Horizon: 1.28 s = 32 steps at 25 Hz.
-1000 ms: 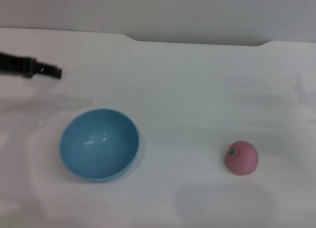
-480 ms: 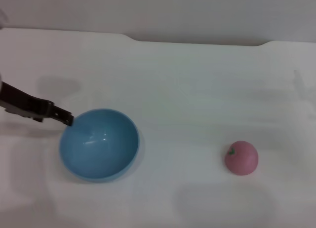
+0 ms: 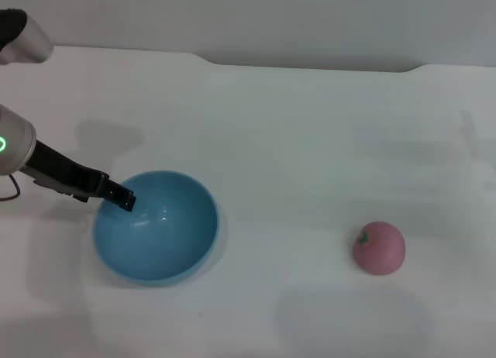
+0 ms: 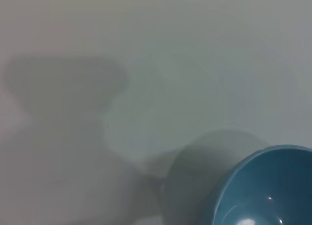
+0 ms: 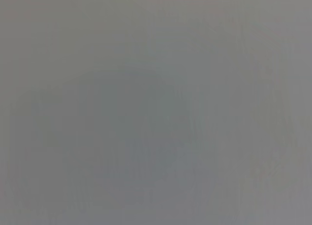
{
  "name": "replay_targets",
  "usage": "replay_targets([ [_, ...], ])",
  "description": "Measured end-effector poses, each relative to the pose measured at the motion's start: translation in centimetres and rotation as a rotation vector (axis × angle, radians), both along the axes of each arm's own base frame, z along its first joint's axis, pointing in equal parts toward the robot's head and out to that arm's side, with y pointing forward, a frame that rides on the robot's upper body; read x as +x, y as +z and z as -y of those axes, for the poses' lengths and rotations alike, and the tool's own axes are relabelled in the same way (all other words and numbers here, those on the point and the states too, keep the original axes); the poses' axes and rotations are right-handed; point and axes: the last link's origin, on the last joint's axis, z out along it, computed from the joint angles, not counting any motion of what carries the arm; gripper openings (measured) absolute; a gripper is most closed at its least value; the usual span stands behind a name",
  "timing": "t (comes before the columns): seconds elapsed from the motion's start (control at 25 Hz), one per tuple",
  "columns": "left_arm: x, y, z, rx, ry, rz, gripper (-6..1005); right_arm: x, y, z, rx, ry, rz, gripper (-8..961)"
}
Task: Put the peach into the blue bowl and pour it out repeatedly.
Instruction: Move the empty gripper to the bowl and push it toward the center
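Observation:
The blue bowl [image 3: 155, 226] stands upright and empty at the left of the white table [image 3: 294, 125]. The peach [image 3: 379, 248] lies on the table far to the bowl's right, its green stem mark facing left. My left gripper [image 3: 121, 198] reaches in from the left, and its dark tip is over the bowl's upper-left rim. Whether it touches the rim is unclear. The left wrist view shows part of the bowl [image 4: 268, 191] and the arm's shadow on the table. My right gripper is out of view, and its wrist view shows only a plain grey surface.
The table's far edge [image 3: 209, 61] runs along the back with a notch in it. Bare table lies between the bowl and the peach.
My left arm has come from the back left, down and to the right, until its tip is at the bowl's rim. The bowl and the peach have not moved.

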Motion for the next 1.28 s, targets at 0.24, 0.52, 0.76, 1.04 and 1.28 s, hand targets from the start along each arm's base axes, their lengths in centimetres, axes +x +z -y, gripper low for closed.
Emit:
replay_targets([
  [0.24, -1.0, -1.0, 0.3, -0.021, 0.030, 0.005, 814, 0.0, -0.1, 0.2, -0.003, 0.002, -0.001, 690],
  [0.52, -1.2, -2.6, 0.8, -0.085, 0.024, -0.010, 774, 0.0, -0.2, 0.2, -0.007, 0.006, 0.001, 690],
  [0.76, -1.0, -4.5, 1.5, -0.181, -0.017, -0.058, 740, 0.1, -0.3, 0.4, -0.011, 0.003, 0.002, 690],
  [1.04, -1.0, -4.6, 1.5, -0.179, -0.020, -0.060, 701, 0.4, -0.4, 0.8, -0.013, -0.006, 0.001, 690],
  [1.28, -1.0, -4.6, 1.5, -0.173, -0.013, -0.055, 426, 0.4, -0.4, 0.9, -0.014, -0.007, -0.008, 689],
])
